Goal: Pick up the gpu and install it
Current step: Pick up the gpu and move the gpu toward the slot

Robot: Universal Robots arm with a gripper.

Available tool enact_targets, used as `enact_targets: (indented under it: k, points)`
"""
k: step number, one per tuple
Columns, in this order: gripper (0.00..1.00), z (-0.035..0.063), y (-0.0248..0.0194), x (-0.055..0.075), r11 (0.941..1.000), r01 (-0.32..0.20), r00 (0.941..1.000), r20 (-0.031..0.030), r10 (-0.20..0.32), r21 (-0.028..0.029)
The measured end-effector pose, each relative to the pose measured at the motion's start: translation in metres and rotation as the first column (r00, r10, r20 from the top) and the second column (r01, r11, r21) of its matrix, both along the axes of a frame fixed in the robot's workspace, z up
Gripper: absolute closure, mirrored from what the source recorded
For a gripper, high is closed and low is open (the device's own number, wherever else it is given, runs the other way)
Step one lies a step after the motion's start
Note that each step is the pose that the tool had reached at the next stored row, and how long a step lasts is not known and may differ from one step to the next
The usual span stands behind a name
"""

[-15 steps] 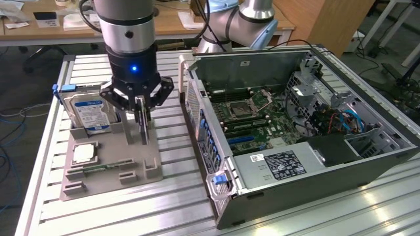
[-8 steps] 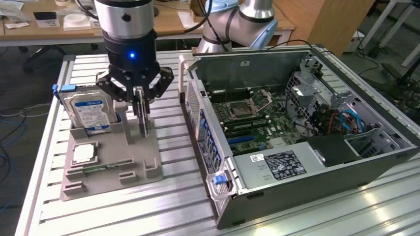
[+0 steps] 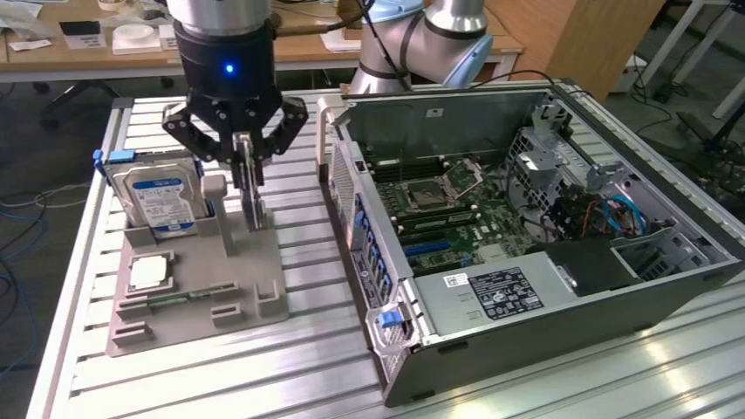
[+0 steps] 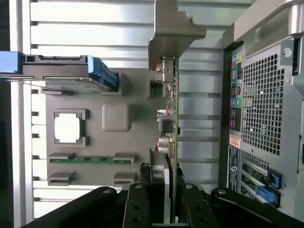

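One gpu (image 3: 251, 194) between the jaws; near them one hard drive (image 3: 163, 199), one processor chip (image 3: 149, 273), one memory stick (image 4: 90, 160), one computer case (image 3: 559, 325).

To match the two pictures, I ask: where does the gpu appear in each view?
Exterior view: the gpu stands on edge in the grey tray, toward the exterior view's left.
Wrist view: the gpu is edge-on, at the tray's side nearest the computer case.
Shared landmark: the blue-edged hard drive.
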State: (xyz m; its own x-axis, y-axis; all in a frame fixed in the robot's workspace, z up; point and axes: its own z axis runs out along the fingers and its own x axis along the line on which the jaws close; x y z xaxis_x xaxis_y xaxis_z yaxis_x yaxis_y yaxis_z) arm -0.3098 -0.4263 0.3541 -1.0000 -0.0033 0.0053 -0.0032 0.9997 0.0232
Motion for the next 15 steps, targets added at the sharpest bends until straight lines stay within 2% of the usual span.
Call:
enact_targets:
  k: [15]
  points:
    - [0.72, 0.0468, 0.0000, 0.000, 1.0000, 0.000, 1.0000, -0.0001, 0.000, 0.0000]
